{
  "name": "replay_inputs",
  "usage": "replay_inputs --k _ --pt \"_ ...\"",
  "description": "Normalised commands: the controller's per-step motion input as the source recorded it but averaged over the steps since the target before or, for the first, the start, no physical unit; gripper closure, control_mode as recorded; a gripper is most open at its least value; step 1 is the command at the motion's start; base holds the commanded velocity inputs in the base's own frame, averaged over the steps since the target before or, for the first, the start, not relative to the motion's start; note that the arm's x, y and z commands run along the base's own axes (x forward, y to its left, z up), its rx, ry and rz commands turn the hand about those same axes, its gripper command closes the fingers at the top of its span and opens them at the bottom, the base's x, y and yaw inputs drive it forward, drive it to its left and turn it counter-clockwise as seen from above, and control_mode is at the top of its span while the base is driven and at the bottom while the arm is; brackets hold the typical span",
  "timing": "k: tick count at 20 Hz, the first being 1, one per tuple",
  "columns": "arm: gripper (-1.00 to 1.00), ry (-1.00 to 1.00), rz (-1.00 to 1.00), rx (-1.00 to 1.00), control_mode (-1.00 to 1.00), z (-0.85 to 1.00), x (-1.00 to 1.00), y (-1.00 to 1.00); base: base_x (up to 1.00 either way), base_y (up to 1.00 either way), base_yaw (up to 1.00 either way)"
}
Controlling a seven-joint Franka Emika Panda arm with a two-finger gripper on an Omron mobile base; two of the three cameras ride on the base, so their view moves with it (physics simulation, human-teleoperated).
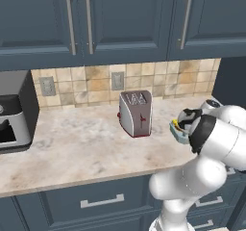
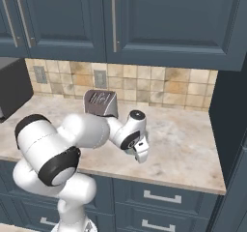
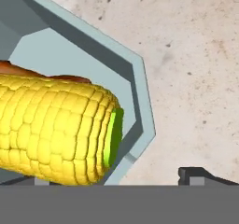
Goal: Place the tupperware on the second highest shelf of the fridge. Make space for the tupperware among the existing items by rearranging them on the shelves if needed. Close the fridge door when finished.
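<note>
The tupperware [image 3: 141,94] is a pale blue-teal tub that lies on the marbled counter [image 3: 196,55]. Inside it is a yellow corn cob [image 3: 56,125], with a brown-orange piece behind it. My gripper [image 3: 119,178] hovers close above the tub's corner, open, with one dark fingertip [image 3: 196,175] outside the rim over bare counter. From the left base view a sliver of the tupperware [image 1: 177,130] peeks out behind my arm, right of the toaster. In the right base view the hand [image 2: 140,150] points down near the counter's front. The fridge, its shelves and its door are out of view.
A silver-and-red toaster [image 1: 136,113] [image 2: 101,103] stands just left of the tub. A black and silver appliance [image 1: 14,112] sits at the counter's far left. Dark blue cabinets [image 1: 120,18] hang overhead. A tall dark panel [image 2: 230,124] bounds the counter on the right.
</note>
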Motion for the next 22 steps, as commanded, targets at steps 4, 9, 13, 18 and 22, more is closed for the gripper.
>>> replay_inputs --k 4,9,13,18,22 --pt "1.00 0.00 -0.11 0.00 -1.00 -0.34 0.09 0.00 0.00 0.00 0.00" --pt "1.00 0.00 -0.04 0.00 -1.00 -0.10 0.03 0.00 0.00 0.00 0.00" --pt "1.00 0.00 0.00 0.00 -1.00 0.00 -0.24 0.00 0.00 0.00 0.00" --pt "1.00 0.00 -0.04 0.03 -1.00 0.16 -0.69 0.00 0.00 0.00 0.00" --pt "1.00 -0.08 0.00 0.00 -1.00 0.58 -0.88 0.06 0.00 0.00 0.00"
